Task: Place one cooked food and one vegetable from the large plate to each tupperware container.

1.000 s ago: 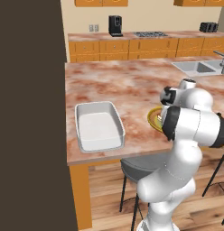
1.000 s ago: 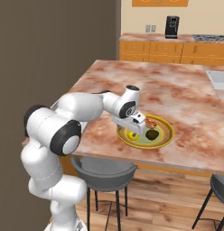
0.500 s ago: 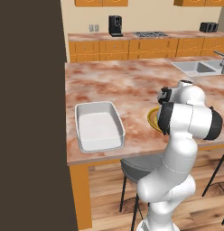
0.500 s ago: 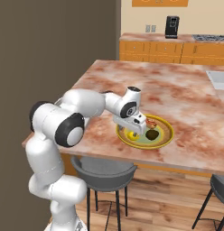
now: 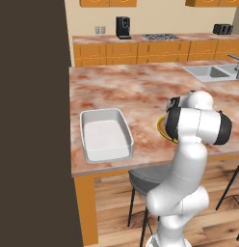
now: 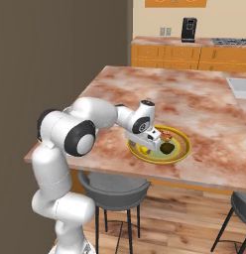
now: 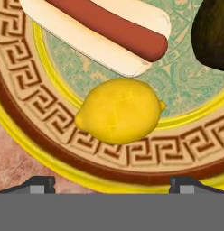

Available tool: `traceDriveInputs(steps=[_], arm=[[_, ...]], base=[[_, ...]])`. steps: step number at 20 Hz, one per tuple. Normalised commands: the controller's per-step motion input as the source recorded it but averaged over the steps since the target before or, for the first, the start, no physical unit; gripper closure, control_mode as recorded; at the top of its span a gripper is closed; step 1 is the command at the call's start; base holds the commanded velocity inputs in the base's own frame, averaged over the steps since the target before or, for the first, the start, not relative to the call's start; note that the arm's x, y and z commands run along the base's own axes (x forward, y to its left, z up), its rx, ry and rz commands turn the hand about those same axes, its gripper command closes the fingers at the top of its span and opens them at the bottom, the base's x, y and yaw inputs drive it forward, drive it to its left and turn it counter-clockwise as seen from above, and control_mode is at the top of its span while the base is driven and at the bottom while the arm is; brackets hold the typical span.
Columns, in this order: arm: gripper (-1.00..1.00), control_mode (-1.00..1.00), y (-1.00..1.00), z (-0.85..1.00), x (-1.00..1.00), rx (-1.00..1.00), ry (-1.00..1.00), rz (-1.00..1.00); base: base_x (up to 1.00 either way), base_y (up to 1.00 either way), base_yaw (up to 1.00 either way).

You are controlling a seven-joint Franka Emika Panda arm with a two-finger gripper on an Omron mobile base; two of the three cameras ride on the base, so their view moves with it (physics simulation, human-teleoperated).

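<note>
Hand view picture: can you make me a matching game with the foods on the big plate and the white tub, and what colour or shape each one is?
Things:
1. hot dog in a pale bun
2. round lemon-shaped food
3. rounded food near the plate's middle
4. deep rectangular tupperware container

Descriptions:
A. white
B. very dark, almost black
C. red-brown sausage in the middle
D. bright yellow

Pairs: 1-C, 2-D, 3-B, 4-A
</note>
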Motion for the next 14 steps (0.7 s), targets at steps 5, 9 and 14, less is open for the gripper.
traceDriveInputs(steps=[5,9,14], arm=[[-1.0,-1.0,-0.08,-0.02,0.2,0.0,0.0,0.0],[-1.0,-1.0,-0.09,-0.09,0.26,0.0,0.01,0.0],[-1.0,-1.0,-0.12,-0.32,0.39,0.0,-0.01,0.0]], base=[[0.0,0.0,0.0],[0.0,0.0,0.0],[0.0,0.0,0.0]])
